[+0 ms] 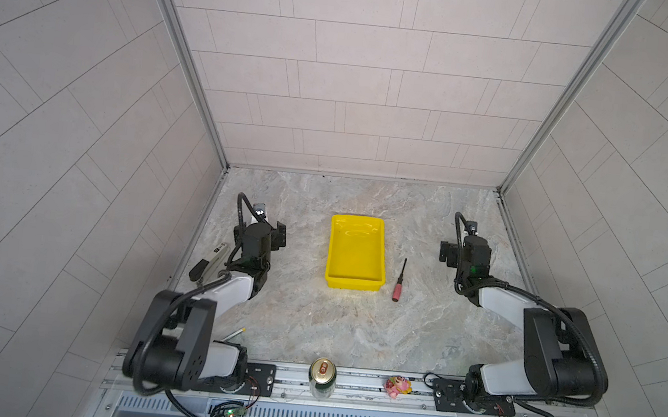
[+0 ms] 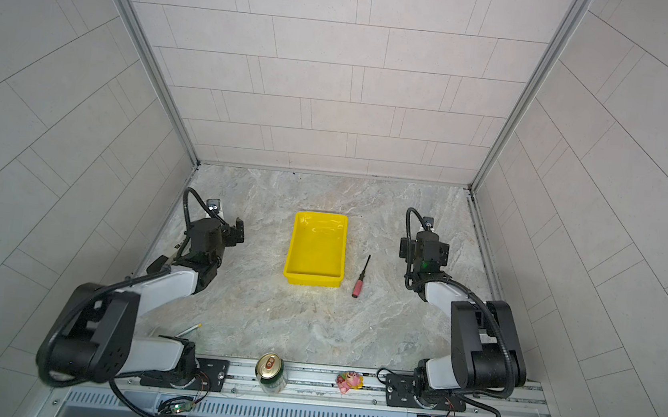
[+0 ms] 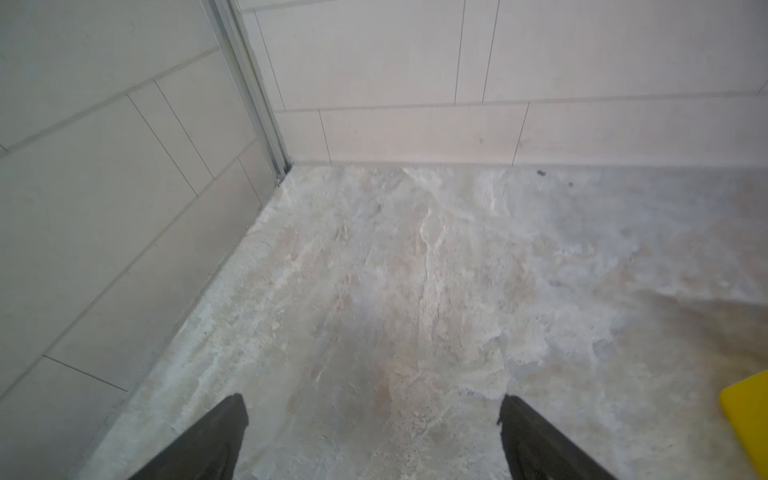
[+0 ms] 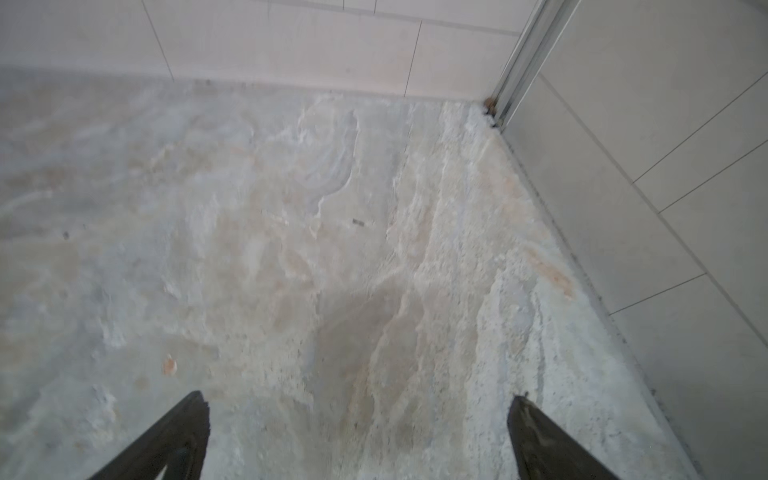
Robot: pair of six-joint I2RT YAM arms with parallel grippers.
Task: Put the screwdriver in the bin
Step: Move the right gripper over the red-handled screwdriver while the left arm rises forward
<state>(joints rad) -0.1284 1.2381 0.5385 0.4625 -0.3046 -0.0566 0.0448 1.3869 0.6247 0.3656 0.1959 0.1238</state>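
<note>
The bright yellow bin (image 1: pixel 354 257) (image 2: pixel 315 253) sits mid-table with nothing in it. Just right of it lies the screwdriver (image 1: pixel 397 291) (image 2: pixel 357 287), red-pink handle toward the front, black shaft pointing back. My left gripper (image 1: pixel 279 235) (image 2: pixel 238 230) hovers left of the bin, and my right gripper (image 1: pixel 448 252) (image 2: pixel 404 247) hovers right of the screwdriver. Both stand well apart from these things. In the left wrist view the left gripper (image 3: pixel 370 401) is open over bare table, with a bin corner (image 3: pixel 748 415) at the edge. The right gripper (image 4: pixel 359 399) is open too, holding nothing.
A drink can (image 1: pixel 322 377) and a pink toy (image 1: pixel 398 386) stand on the front rail. A silver stick with a yellow tip (image 1: pixel 234 332) lies by the left arm's base. A black and white tool (image 1: pixel 210 262) rests near the left wall. Tiled walls enclose three sides.
</note>
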